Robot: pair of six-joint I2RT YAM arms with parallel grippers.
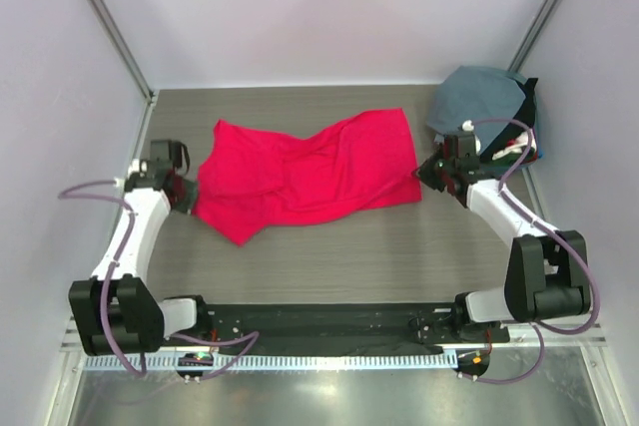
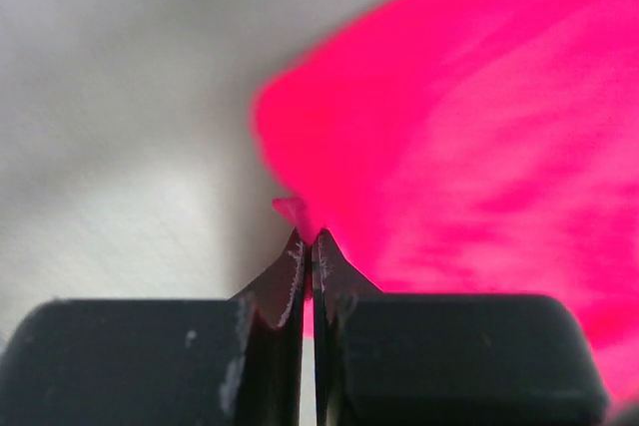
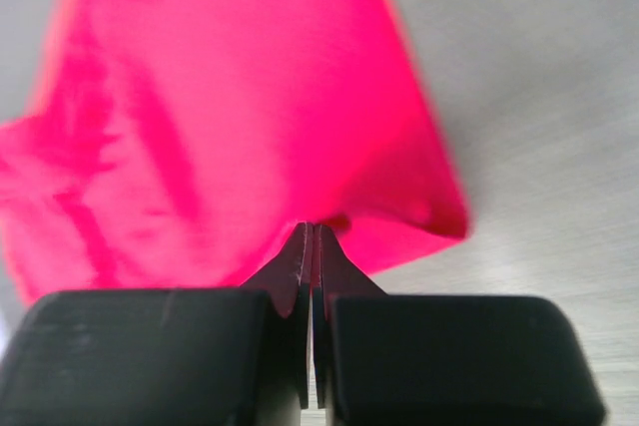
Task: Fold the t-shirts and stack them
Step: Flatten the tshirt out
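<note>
A bright red t-shirt (image 1: pixel 310 172) lies crumpled across the middle of the grey table. My left gripper (image 1: pixel 186 194) is shut on the red shirt's left edge; in the left wrist view its jaws (image 2: pixel 310 238) pinch a bit of red cloth (image 2: pixel 469 127). My right gripper (image 1: pixel 427 173) is shut on the shirt's right edge; in the right wrist view the jaws (image 3: pixel 315 231) pinch red cloth (image 3: pixel 230 107). A slate grey-blue t-shirt (image 1: pixel 477 97) lies bunched at the back right on top of other dark, white and blue cloth (image 1: pixel 519 147).
Pale walls enclose the table on three sides, with metal posts (image 1: pixel 110 22) at the back corners. The arm bases and a black rail (image 1: pixel 319 321) run along the near edge.
</note>
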